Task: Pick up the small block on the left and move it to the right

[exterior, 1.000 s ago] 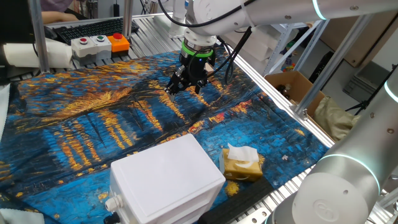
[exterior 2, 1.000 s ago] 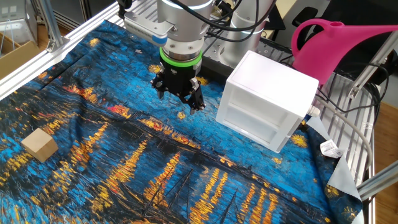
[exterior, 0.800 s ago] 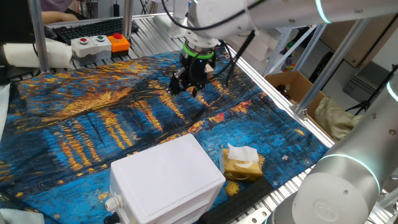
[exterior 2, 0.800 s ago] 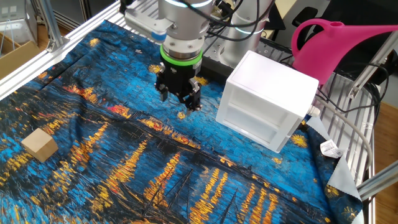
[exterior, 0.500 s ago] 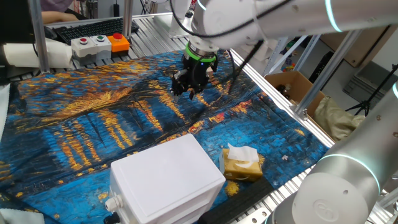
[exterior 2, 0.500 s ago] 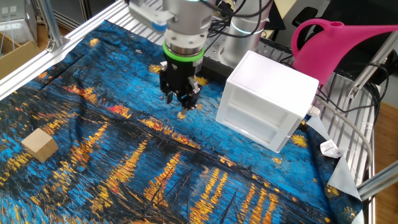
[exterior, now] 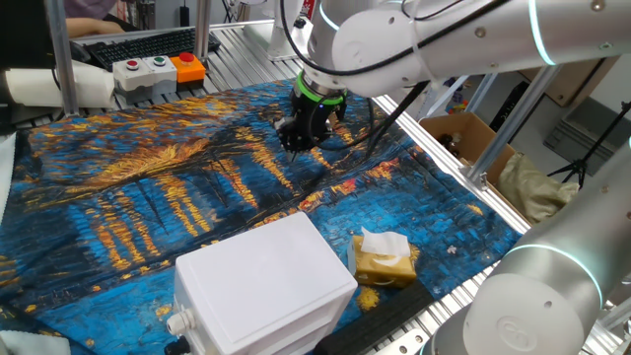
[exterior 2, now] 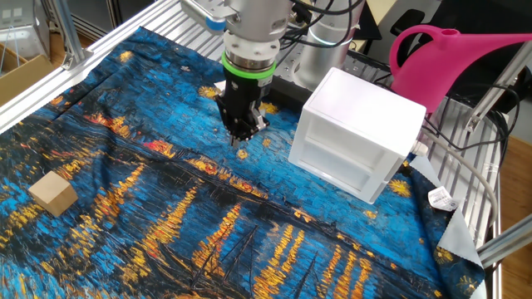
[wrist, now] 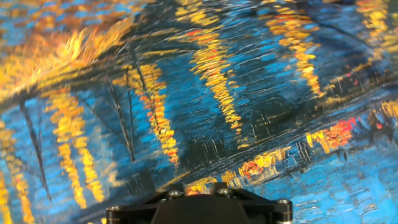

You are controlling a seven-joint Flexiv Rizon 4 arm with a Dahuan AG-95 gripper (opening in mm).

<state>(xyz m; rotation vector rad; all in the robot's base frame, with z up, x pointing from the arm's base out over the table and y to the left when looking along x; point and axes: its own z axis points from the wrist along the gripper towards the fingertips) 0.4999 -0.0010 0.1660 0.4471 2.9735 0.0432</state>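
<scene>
The small block (exterior 2: 51,193) is a plain tan cube lying on the blue and orange painted cloth (exterior 2: 150,224) at the far left of the other fixed view. It shows in part behind the gripper in the one fixed view, but not in the hand view. My gripper (exterior 2: 241,139) hangs fingers-down well above the cloth near its back edge, far to the right of the block and left of the white box. It is seen nearly edge-on, looks nearly closed, and holds nothing. It also shows in the one fixed view (exterior: 296,143). The hand view shows only cloth and the hand's black body.
A large white plastic box (exterior 2: 359,137) stands on the cloth right of the gripper, and also shows in the one fixed view (exterior: 261,286). A yellow-brown tissue packet (exterior: 383,258) lies beside it. A pink watering can (exterior 2: 449,58) is behind it. A button box (exterior: 158,69) sits beyond the cloth.
The gripper has nearly closed its fingers, and it has shifted slightly. The block and the box have not moved.
</scene>
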